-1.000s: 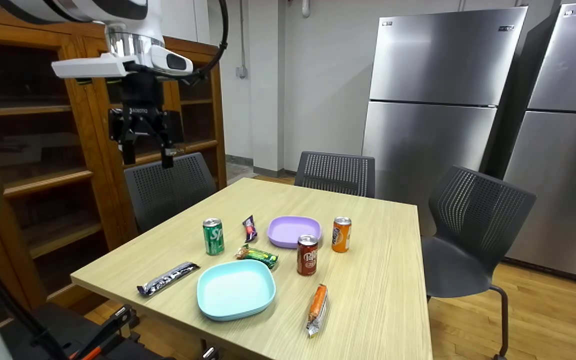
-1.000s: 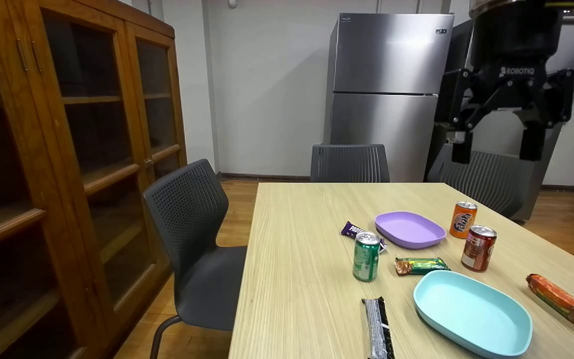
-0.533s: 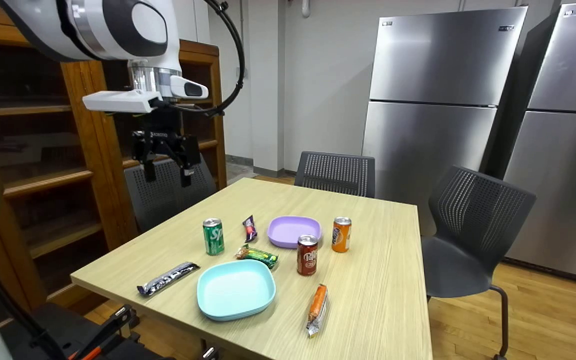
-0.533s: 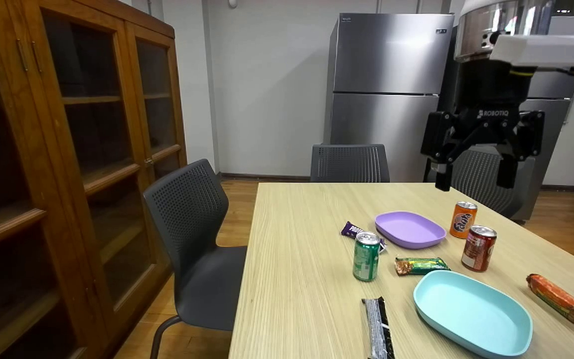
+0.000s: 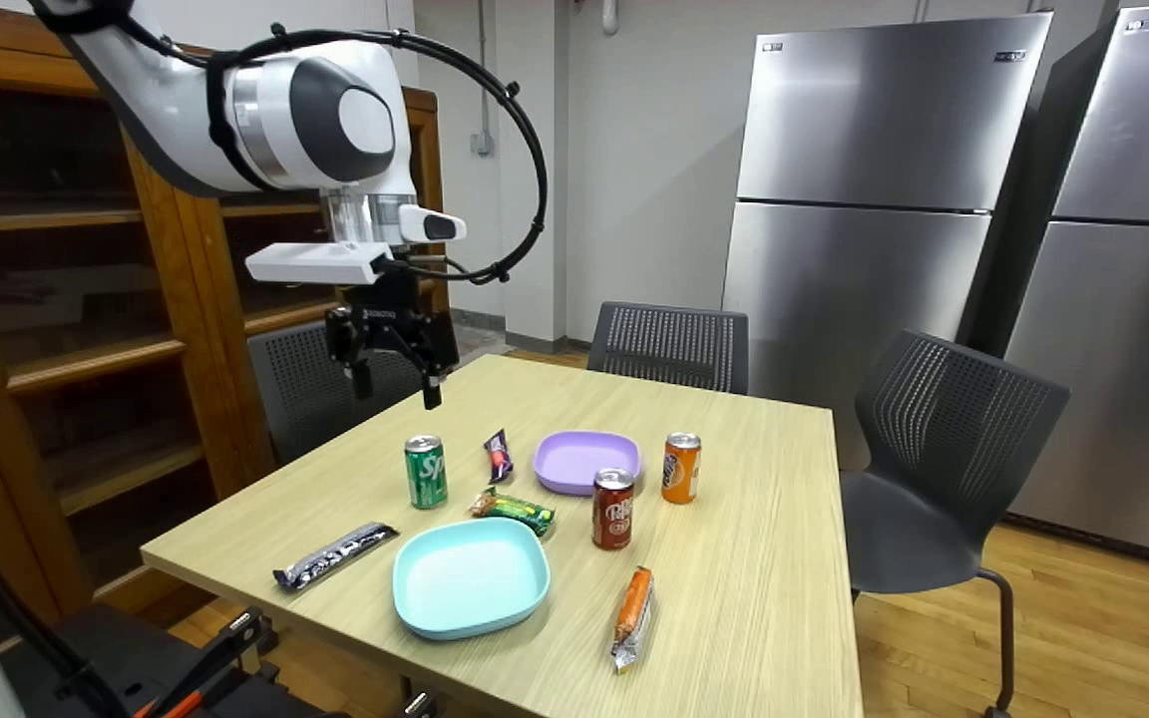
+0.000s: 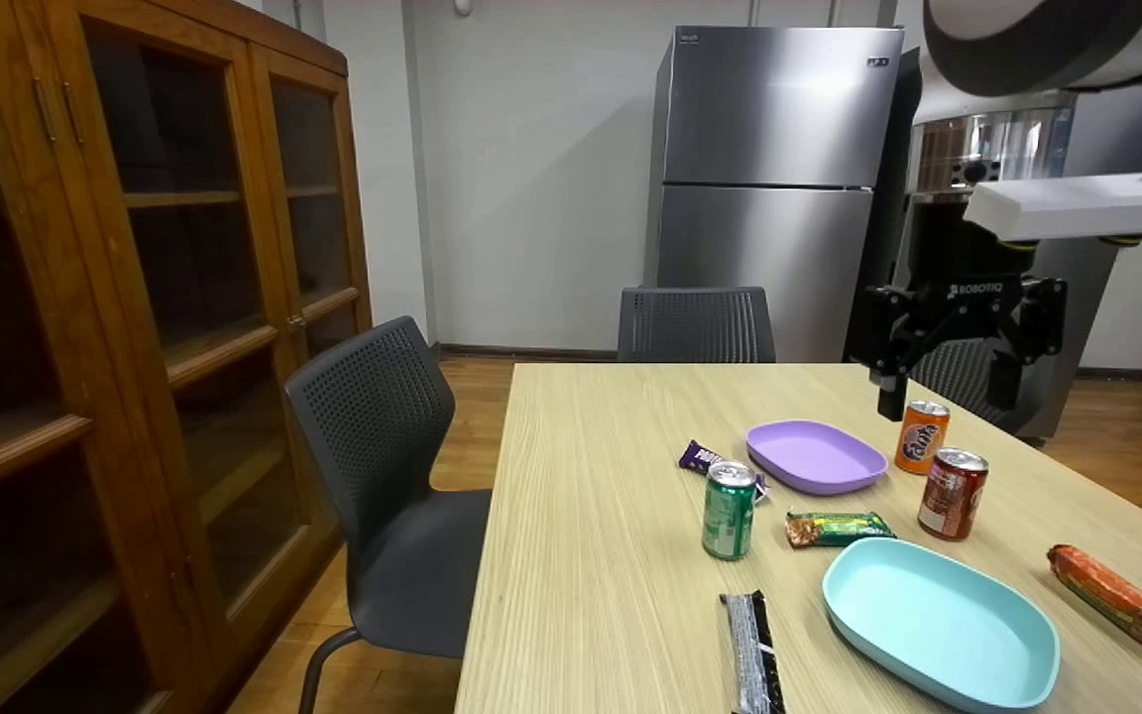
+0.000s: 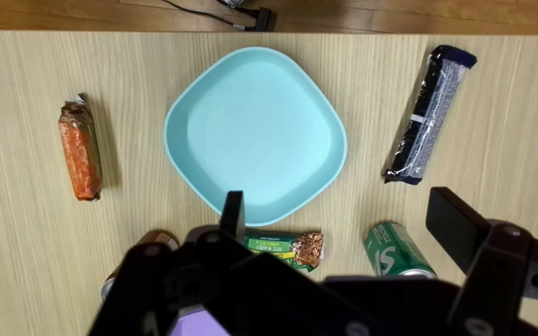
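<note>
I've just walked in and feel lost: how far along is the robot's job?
Done: nothing obvious; the blue plate and purple plate are both empty. In hand: nothing; the gripper hangs open above the table. Left: apparently all the handling, since the green can, dark red can, orange can and four snack bars sit outside the plates.

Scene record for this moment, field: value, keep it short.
hand: open, holding nothing, above the table
drinks: Sprite can, Dr Pepper can, Fanta can; all upright
dishware: light-blue plate, purple plate; green-wrapped Oats 'n Honey bar between
other snacks: orange-wrapped bar, black-and-silver bar, purple-wrapped bar
wrist view: light-blue plate between orange-wrapped bar and black-and-silver bar
background: three gray chairs, glass-door wooden cabinet, two stainless-steel refrigerators
</note>
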Controlling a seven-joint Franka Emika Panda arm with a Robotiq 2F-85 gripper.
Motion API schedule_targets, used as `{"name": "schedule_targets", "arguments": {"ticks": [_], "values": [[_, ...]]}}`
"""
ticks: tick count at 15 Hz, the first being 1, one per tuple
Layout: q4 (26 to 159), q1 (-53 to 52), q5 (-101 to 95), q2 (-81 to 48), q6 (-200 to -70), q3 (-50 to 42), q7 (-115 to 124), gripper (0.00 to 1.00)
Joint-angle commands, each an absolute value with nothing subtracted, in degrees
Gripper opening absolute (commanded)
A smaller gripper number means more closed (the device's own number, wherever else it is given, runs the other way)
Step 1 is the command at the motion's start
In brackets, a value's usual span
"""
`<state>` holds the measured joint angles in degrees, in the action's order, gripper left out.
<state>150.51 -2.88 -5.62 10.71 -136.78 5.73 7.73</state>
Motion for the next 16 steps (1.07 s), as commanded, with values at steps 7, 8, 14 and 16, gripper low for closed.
{"name": "schedule_targets", "arguments": {"ticks": [7, 8, 14, 16], "values": [[145.02, -1.69, -12.68, 2.91, -139.01, 4.19, 12.08, 1.0], [144.83, -1.71, -12.75, 2.7, -139.01, 4.18, 12.18, 1.0], [144.25, -1.55, -16.68, -2.2, -137.02, 4.29, 18.23, 1.0], [143.69, -2.07, -21.22, -5.63, -137.77, 3.74, 22.66, 1.0]]}}
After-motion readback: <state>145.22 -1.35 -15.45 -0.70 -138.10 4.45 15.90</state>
